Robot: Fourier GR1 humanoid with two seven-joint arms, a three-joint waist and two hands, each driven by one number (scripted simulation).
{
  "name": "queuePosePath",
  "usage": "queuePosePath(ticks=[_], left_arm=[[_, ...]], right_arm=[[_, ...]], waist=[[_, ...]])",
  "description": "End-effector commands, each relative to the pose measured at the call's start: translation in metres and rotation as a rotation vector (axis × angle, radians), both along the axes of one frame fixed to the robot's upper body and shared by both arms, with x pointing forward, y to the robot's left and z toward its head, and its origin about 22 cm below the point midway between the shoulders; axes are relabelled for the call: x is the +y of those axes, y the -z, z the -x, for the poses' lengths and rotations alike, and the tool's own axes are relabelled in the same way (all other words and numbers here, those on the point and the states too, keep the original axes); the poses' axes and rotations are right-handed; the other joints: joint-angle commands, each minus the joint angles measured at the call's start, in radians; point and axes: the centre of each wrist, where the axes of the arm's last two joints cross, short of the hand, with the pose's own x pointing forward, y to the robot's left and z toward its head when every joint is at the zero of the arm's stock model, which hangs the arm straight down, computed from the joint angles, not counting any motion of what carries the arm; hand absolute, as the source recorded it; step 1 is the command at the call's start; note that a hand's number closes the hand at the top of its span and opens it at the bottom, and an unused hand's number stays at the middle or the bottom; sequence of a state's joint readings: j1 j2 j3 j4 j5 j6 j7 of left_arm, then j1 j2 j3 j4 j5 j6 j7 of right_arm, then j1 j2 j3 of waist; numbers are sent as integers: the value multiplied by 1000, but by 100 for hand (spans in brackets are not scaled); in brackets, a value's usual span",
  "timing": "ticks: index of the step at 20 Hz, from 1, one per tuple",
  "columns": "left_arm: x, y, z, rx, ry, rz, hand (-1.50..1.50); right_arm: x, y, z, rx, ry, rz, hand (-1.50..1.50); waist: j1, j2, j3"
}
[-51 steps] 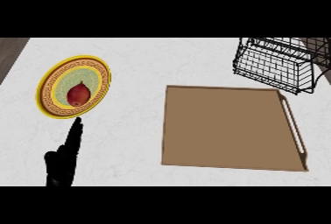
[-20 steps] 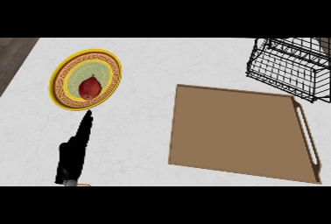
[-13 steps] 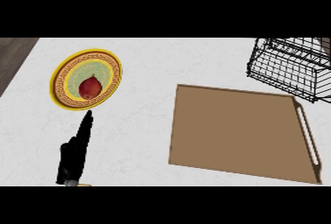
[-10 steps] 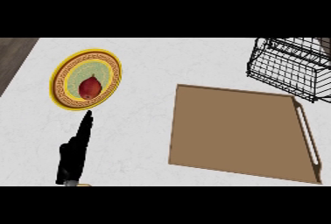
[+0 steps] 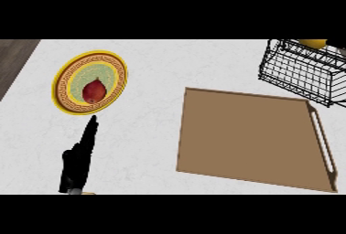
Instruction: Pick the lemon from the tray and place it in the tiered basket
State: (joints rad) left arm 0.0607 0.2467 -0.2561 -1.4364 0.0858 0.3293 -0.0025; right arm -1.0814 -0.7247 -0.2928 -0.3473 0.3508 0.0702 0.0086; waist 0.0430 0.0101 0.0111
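Note:
A yellow lemon shows only as a sliver at the picture's upper right, inside the top of the black wire tiered basket. The brown tray lies flat at the centre right with nothing on it. My left hand stands at the lower left, open, its straight fingers pointing up towards the plate's lower rim. It holds nothing. My right hand just shows at the upper right edge, beside the lemon.
A round yellow-rimmed plate lies at the upper left with a dark red fruit on it. A dark strip at the far left marks the edge of the white counter.
Plate, tray and basket sit a little further right in the view than 2.5 s ago. A yellow sliver now shows at the basket's top. My left hand keeps its pose.

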Motion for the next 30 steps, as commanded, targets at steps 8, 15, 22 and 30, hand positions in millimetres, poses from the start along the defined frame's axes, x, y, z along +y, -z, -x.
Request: queuePosePath(ticks=[8,15,22,30], left_arm=[[0,9,7,52,-17,30,0],[3,14,-2,54,-37,14,0],[5,14,15,40,-46,21,0],[3,11,8,52,-58,21,0]], right_arm=[[-36,-32,18,-345,146,-255,-150],[-115,-66,82,-409,445,-276,-150],[-194,-67,186,-399,485,-290,-150],[-231,-55,269,-370,422,-315,-150]], waist=[[-12,2,-9],[-32,6,-10],[-47,-2,-7],[-59,1,-3]])
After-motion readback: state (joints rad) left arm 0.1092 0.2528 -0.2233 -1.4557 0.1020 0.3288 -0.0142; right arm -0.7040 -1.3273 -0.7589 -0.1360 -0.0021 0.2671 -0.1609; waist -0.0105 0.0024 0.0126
